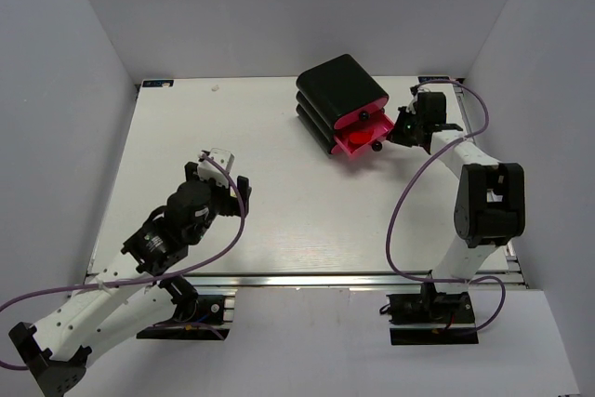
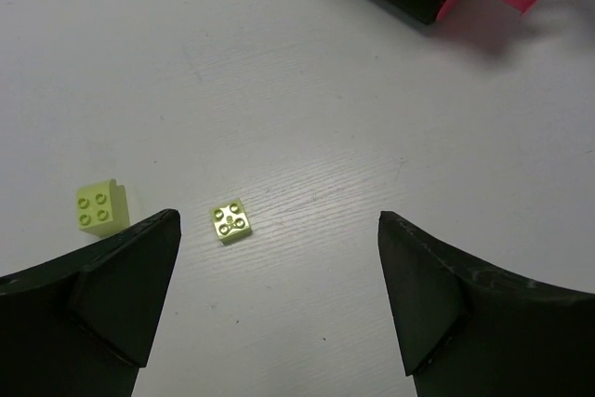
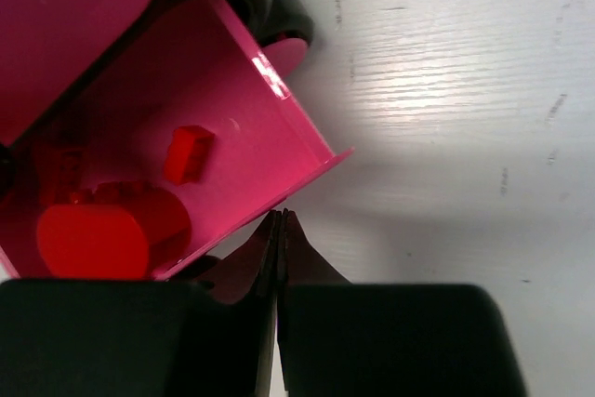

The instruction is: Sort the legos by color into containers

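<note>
L gripper [image 2: 279, 248] hangs wide open over the table [image 2: 307, 90]. One yellow-green brick [image 2: 231, 222] lies between its fingers, closer to one of them. A 2nd brick [image 2: 99, 207] is just outside that finger. R gripper [image 3: 280, 230] has fingers pressed together, nothing seen between, tips at the edge of the open pink drawer [image 3: 279, 127]. Red bricks [image 3: 189, 152] lie inside it. The black cabinet [image 1: 339, 86] stands at the far side, R of centre.

White rectangular surface [image 1: 279, 230] with a fine grain like wood, plain pale grey back wall [image 1: 297, 6], same grey side walls [image 1: 46, 90] at left and right, silver metal rail [image 1: 307, 278] along the near edge, soft even light, mild shadows
</note>
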You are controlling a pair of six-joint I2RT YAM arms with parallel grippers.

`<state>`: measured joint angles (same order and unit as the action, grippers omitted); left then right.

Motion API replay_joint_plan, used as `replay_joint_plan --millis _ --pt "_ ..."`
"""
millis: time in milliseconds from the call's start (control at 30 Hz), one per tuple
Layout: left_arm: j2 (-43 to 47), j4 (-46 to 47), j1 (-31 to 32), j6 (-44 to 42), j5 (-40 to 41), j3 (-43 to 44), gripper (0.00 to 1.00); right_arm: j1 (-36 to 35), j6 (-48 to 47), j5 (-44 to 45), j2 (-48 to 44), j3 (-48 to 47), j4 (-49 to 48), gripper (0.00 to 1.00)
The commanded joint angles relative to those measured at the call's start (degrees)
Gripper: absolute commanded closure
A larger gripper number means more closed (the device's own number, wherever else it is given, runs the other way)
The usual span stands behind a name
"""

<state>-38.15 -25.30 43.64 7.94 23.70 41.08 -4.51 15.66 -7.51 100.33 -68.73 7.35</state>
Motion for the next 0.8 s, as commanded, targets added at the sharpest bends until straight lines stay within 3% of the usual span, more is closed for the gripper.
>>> replay_joint_plan --millis 0,500,600,767 --pt "1.06 0.16 -0.04 -0.12 1.69 0.84 0.03 -0.14 3.32 -6.71 0.39 -3.34 -2.16 1.00" --pt "2.29 0.78 -0.04 -0.47 2.22 0.05 0.02 -0.50 10.35 -18.24 12.34 -14.41 -5.32 1.00" --pt "2.29 0.86 -0.04 -0.56 2.31 0.05 0.02 -0.15 11.67 -21.39 12.78 -14.06 -6.65 1.00" --pt "2.38 0.95 -0.04 -0.65 2.31 -0.12 0.02 1.08 17.38 -29.21 12.34 -8.44 -17.10 0.96"
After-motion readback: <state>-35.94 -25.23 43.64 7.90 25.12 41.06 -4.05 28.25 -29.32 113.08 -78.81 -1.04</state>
